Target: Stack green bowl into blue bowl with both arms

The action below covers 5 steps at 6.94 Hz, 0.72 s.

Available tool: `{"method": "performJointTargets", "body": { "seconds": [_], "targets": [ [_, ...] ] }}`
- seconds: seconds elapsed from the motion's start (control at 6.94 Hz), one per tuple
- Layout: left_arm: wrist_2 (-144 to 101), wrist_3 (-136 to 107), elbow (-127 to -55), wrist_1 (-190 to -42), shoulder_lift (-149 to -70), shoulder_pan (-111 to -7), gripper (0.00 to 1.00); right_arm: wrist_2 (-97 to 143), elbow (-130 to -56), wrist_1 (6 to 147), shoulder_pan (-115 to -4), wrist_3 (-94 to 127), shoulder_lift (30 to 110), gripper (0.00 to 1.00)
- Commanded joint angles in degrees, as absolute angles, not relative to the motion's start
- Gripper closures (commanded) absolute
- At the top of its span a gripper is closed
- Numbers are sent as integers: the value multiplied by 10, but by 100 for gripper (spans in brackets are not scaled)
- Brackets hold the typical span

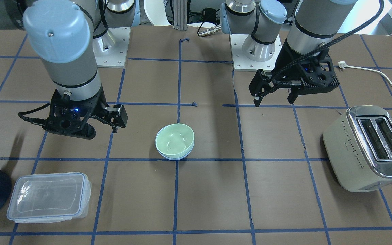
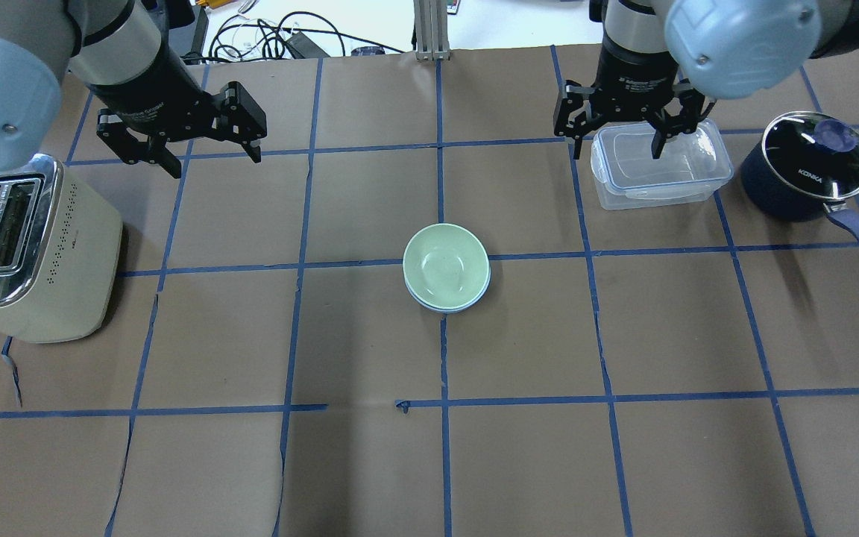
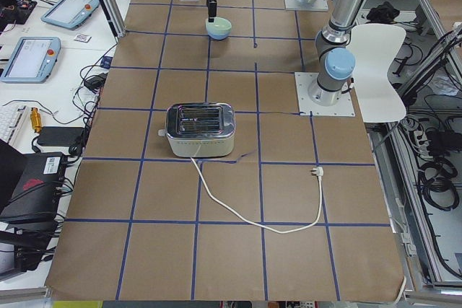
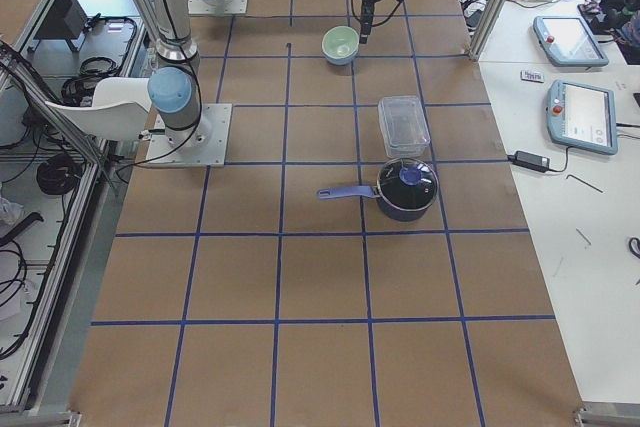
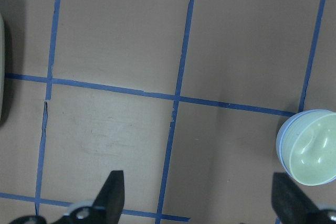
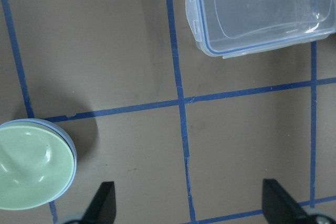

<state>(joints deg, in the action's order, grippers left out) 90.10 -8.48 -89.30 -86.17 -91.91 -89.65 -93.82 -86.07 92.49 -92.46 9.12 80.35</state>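
Observation:
The green bowl (image 1: 175,139) sits nested inside the blue bowl (image 1: 176,158) at the middle of the table; only the blue rim shows under it. The overhead view shows the same, with the green bowl (image 2: 446,262) in the blue bowl (image 2: 450,306). My left gripper (image 2: 215,162) is open and empty, above the table far to the bowls' left. My right gripper (image 2: 616,153) is open and empty, over the table between the bowls and the clear container. The left wrist view shows the green bowl (image 5: 315,156) at its right edge. The right wrist view shows it (image 6: 29,163) at the lower left.
A cream toaster (image 2: 27,246) stands at the left, with its cord lying on the table (image 1: 386,81). A clear lidded container (image 2: 657,164) and a dark navy pot (image 2: 802,171) with a glass lid stand at the right. Brown paper with blue tape lines covers the table.

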Motion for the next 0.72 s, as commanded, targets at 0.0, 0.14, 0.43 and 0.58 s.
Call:
{"method": "performJointTargets", "body": {
  "seconds": [0.0,0.14,0.43,0.58],
  "targets": [
    [901,-84,-893,-861,-918,-896,0,-922,-916,929,-885,61,861,3],
    [901,-85,-893,-861,-918,-896,0,-920,-910,954,-883,68,864,0],
    [901,-85,-893,-861,-918,-896,0,-901,-904,951,-884,98,879,0],
    [901,-84,-894,-861,-918,-896,0,-895,-911,940,-884,98,898,0]
  ]
}}
